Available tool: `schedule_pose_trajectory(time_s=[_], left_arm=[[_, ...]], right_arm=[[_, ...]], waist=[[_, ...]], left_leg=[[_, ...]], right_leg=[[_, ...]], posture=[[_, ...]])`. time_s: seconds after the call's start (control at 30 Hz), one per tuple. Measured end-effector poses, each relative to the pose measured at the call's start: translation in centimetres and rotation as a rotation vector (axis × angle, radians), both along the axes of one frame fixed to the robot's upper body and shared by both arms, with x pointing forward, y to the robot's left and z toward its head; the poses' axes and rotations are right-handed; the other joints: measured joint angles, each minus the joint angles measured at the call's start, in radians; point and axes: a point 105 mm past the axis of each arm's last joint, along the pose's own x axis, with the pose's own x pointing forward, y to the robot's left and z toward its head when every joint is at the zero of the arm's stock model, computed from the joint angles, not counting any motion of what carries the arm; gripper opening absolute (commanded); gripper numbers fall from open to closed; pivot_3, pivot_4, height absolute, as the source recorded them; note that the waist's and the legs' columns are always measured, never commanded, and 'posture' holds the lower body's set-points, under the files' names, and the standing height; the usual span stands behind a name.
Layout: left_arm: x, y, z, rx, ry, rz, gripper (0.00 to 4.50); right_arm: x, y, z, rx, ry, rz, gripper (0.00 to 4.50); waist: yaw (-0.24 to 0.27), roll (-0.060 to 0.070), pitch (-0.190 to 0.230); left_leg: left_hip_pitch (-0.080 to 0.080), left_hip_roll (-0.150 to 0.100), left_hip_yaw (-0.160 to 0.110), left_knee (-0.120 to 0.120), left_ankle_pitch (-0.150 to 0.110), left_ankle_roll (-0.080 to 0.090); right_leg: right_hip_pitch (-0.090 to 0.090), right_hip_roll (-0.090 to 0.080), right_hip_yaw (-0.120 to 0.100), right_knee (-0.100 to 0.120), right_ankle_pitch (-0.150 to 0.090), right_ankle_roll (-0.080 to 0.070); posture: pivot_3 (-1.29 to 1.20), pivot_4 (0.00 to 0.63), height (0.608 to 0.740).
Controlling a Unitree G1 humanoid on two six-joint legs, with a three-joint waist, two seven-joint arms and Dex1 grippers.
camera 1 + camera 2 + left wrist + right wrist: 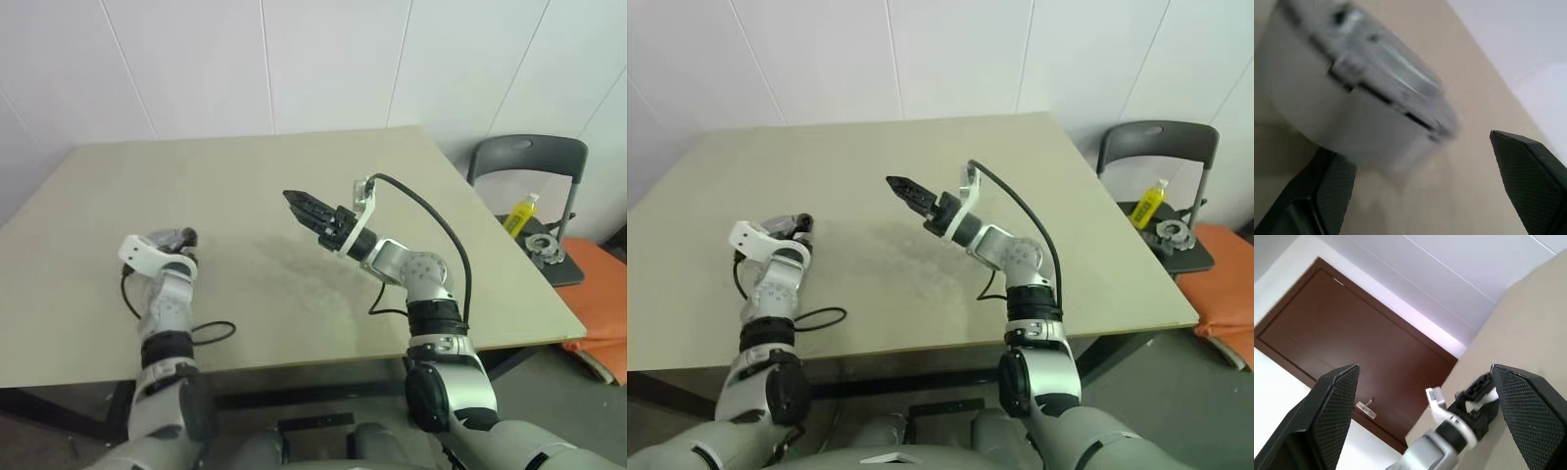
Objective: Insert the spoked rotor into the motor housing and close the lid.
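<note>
The spoked rotor and the lid are out of view. My left gripper (184, 236) hovers low over the table's near left part. Its fingers are open and empty in the left wrist view, where the blurred pale-grey rounded motor housing lies close ahead. My right gripper (294, 199) is raised over the middle of the table, pointing left and slightly up. The right wrist view shows it open (1425, 369) with nothing between its fingers, and my left gripper (1471, 404) in the distance.
The beige table (245, 176) stands against a white wall. Beyond its right edge a grey folding chair (529, 157) holds a yellow bottle (521, 213) and a small round silvery-grey part (542, 245), too small to identify. An orange cushion (598, 284) lies beside it.
</note>
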Motion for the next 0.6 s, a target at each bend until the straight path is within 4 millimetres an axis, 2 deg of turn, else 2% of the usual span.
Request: schedule_pose_trajectory(time_s=[0.17,0.27,0.47,0.6], left_arm=[[-2.4,-1.8,0.7,0.092,0.048,-0.129,4.46],[-3.3,-2.1,1.9,0.247,0.027,-0.241,4.46],[-2.7,-3.0,4.3,0.488,-0.142,-0.396,4.46],[-1.6,-4.1,4.8,0.562,-0.281,-0.475,4.46]], right_arm=[[0.1,0.1,-0.6,-0.080,-0.025,-0.004,4.50],[0.6,-0.1,-1.6,-0.210,-0.066,-0.052,4.50],[1.6,-1.5,-4.4,-0.508,-0.154,-0.153,4.50],[1.9,-3.0,-6.1,-0.654,-0.203,-0.203,4.50]], waist=[[0.001,0.001,0.000],[0.001,0.002,0.001],[0.010,0.003,0.001],[0.023,0.003,0.001]], left_leg=[[0.001,0.001,0.001,0.001,0.000,0.000],[0.002,0.001,0.001,0.001,-0.002,-0.003],[0.003,0.001,0.002,0.001,-0.002,-0.003],[0.002,0.001,0.002,0.000,-0.002,-0.003]], right_leg=[[0.001,0.002,-0.001,0.000,0.001,-0.002],[0.001,0.003,0.000,0.000,-0.001,-0.007],[0.001,0.003,0.000,-0.006,0.000,-0.009],[0.000,0.002,0.000,-0.007,0.000,-0.009]], posture=[[0.00,0.000,0.740],[0.00,0.000,0.740],[0.00,0.000,0.740],[0.00,0.000,0.740]])
